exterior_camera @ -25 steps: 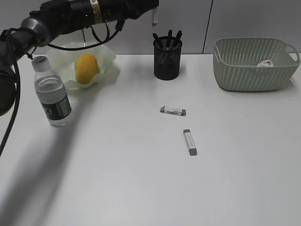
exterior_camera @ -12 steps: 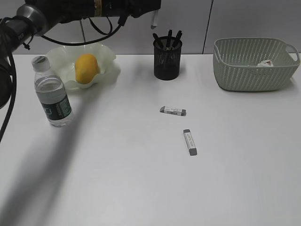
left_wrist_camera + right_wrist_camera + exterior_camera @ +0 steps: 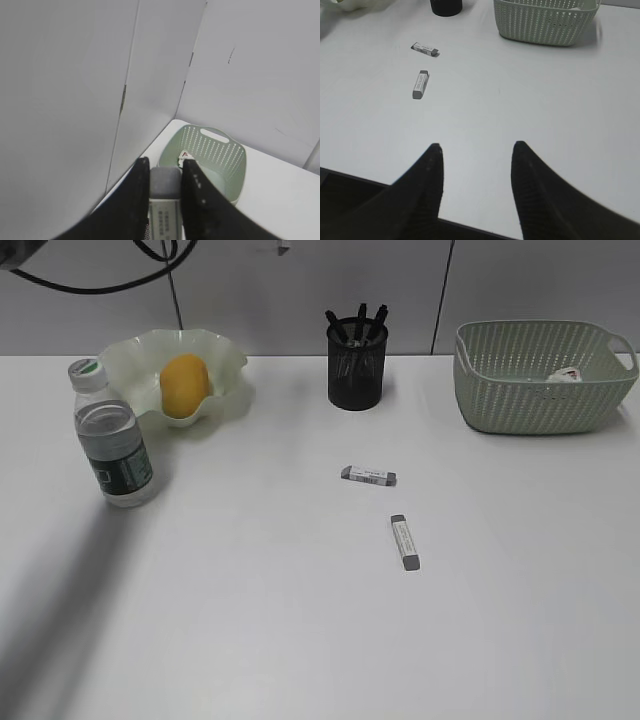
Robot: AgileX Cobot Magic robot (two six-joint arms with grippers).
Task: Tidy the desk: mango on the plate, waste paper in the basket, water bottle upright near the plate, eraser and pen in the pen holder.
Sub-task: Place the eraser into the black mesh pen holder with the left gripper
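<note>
My left gripper [image 3: 165,165] is shut on a grey-and-white eraser [image 3: 165,182], held high above the desk; the basket [image 3: 215,155] with the waste paper [image 3: 184,156] lies below it. In the exterior view the mango [image 3: 185,385] sits in the plate [image 3: 228,362]. The water bottle [image 3: 112,435] stands upright beside it. The pen holder [image 3: 356,370] holds several pens. Two more erasers [image 3: 368,475] [image 3: 404,541] lie on the desk [image 3: 300,640]. The waste paper [image 3: 565,373] is in the basket [image 3: 540,390]. My right gripper [image 3: 477,147] is open and empty, well above the desk's front edge.
The right wrist view shows the two loose erasers [image 3: 425,48] [image 3: 420,84], the basket [image 3: 545,20] and the foot of the pen holder [image 3: 446,6] ahead. A grey panel wall stands behind the desk. Only a cable of the left arm [image 3: 100,285] shows top left.
The left arm, stretched across the top above the plate toward the pen holder, has lifted up and left, almost wholly out of the exterior view. The things on the desk have not moved.
</note>
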